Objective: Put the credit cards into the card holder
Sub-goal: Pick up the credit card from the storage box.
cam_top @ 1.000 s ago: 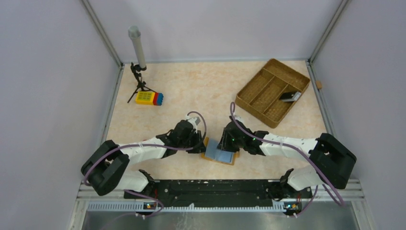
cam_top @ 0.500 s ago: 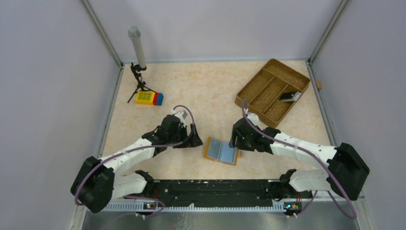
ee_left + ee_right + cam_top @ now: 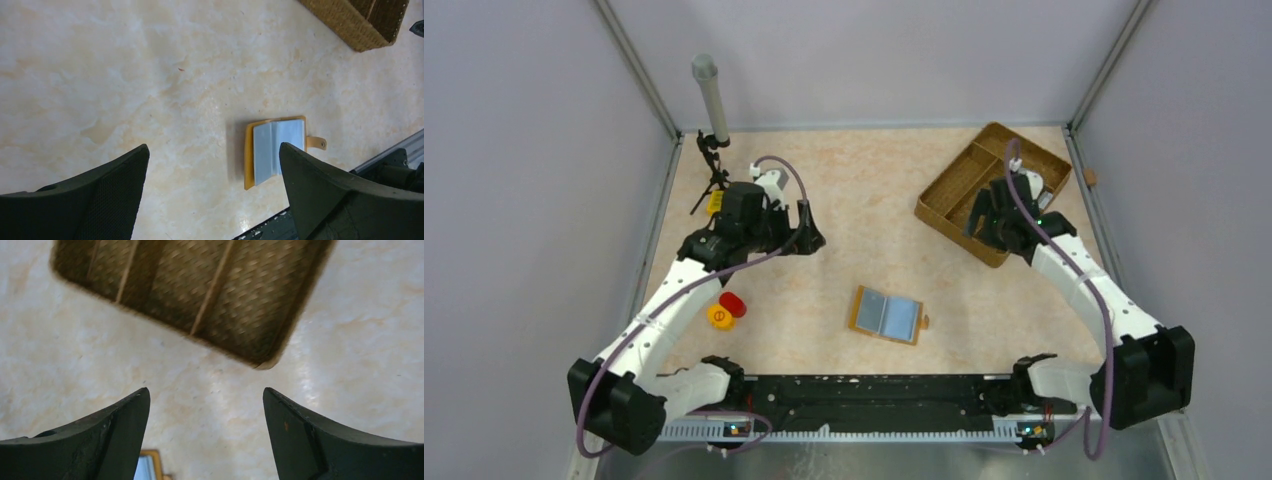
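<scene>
Card holder [image 3: 887, 315]: one unit, an orange-tan leather bifold. It lies open and flat on the marble-pattern table [image 3: 864, 190], toward the near edge and between the two arms.

- Position relative to grippers: well apart from both. The left gripper [image 3: 809, 232] hangs beyond it and to its left. The right gripper [image 3: 984, 218] hangs beyond it and to its right, over the near part of the woven tray [image 3: 959, 180].
- Orientation: the long axis of the open holder runs left to right, slightly tilted. The fold runs across that axis. The snap tab [image 3: 924, 322] points right.
- Contents: both inner faces show light blue-grey. Whether this is a card or a sleeve cannot be determined.
- Gripper state: in the wrist views, the left gripper [image 3: 214, 147] and the right gripper [image 3: 206, 390] each stand spread wide, with nothing held between the fingers.
- Count: one tray, one red disc [image 3: 733, 304], one yellow disc [image 3: 719, 317].
</scene>
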Robot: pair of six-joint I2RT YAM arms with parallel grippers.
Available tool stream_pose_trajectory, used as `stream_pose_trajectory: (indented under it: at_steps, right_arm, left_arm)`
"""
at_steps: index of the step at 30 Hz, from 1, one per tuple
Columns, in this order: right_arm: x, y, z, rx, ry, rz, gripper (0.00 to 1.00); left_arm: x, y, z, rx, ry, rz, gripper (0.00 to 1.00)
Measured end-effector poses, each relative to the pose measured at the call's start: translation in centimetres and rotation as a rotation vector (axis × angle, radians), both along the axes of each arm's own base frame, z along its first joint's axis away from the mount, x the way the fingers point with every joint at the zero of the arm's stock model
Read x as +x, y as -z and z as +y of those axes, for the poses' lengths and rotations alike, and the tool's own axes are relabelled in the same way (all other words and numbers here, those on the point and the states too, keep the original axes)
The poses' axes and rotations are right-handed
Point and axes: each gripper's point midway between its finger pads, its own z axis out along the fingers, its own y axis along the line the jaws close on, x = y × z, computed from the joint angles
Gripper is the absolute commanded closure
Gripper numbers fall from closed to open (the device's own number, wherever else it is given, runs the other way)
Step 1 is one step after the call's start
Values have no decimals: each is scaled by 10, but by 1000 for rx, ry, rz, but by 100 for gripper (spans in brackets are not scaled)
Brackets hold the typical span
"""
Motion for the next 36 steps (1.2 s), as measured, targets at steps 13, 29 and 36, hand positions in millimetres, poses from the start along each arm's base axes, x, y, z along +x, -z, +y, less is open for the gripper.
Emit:
stream_pose_trajectory:
  at_steps: [13, 29, 36]
  right_arm:
    - [84, 27, -132, -135, 256, 107, 16]
    - [148, 70, -185, -178, 288, 180, 21]
    - [147, 77, -195, -168, 303, 194, 30]
  left_arm:
    - [14, 4, 50, 255, -105, -84, 1]
    - [14, 7, 54, 277, -114, -85, 1]
    - [14, 7, 54, 278, -113, -83, 1]
